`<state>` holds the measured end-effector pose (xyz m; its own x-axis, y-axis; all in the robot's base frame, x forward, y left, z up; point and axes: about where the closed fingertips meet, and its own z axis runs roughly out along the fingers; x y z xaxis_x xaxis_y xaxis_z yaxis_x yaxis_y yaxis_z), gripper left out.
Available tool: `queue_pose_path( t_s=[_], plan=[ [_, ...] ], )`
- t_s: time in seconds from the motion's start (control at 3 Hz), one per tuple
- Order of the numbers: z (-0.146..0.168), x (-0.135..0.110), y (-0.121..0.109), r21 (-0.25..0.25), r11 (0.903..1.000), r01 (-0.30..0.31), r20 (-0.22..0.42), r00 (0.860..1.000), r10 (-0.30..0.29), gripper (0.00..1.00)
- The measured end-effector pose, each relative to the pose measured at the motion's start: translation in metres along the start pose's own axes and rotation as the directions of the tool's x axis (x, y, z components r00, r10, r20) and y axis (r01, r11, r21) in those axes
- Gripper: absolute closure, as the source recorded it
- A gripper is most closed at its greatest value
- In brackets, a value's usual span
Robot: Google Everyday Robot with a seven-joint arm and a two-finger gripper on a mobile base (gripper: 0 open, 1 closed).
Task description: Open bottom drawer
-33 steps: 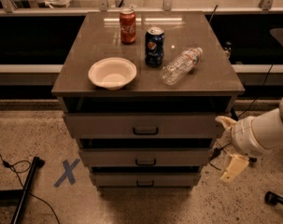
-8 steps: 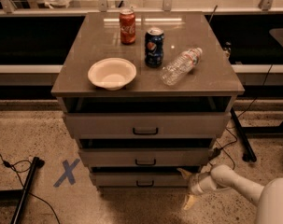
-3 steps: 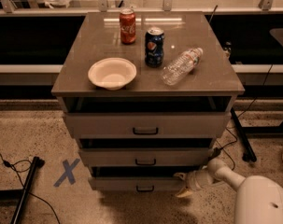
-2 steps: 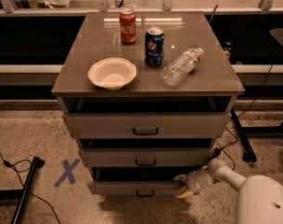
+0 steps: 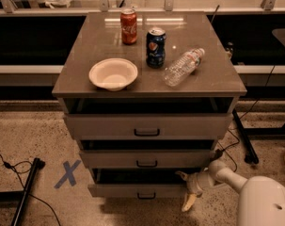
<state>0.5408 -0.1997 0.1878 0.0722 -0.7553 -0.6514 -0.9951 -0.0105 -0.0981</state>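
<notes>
The bottom drawer (image 5: 132, 190) is the lowest of three grey drawers, with a shallow grey front and a small black bar handle (image 5: 146, 196). It stands pulled out a little, with a dark gap above its front. My gripper (image 5: 186, 188) is at the drawer front's right end, one finger near the top edge and one pale finger pointing down toward the floor. The arm (image 5: 255, 197) comes in from the lower right. The middle drawer (image 5: 146, 158) and the top drawer (image 5: 146, 126) sit above it.
On the cabinet top stand a white bowl (image 5: 113, 73), a red soda can (image 5: 129, 27), a blue soda can (image 5: 156, 47) and a lying plastic bottle (image 5: 183, 67). A blue tape X (image 5: 67, 174) marks the floor at left. A black stand leg (image 5: 24, 192) and cables lie nearby.
The bottom drawer has slid out toward me a little, and the dark gap above it has widened. My gripper has come down from beside the top drawer to its right end.
</notes>
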Motion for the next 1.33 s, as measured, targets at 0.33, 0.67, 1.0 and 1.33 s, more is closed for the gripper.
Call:
queue_pose_path(
  t_s=[0.33,0.67,1.0,1.33],
  plan=[
    [0.000,0.000,0.000,0.000,1.0000,0.000,0.000,1.000,0.000,0.00],
    [0.005,0.000,0.010,-0.014,0.9996,-0.026,-0.004,1.000,0.026,0.00],
    [0.005,0.000,0.029,-0.054,0.9969,-0.057,-0.059,0.997,0.054,0.27],
    [0.009,0.000,0.044,-0.107,0.9913,-0.077,-0.079,0.995,0.069,0.49]
  ],
)
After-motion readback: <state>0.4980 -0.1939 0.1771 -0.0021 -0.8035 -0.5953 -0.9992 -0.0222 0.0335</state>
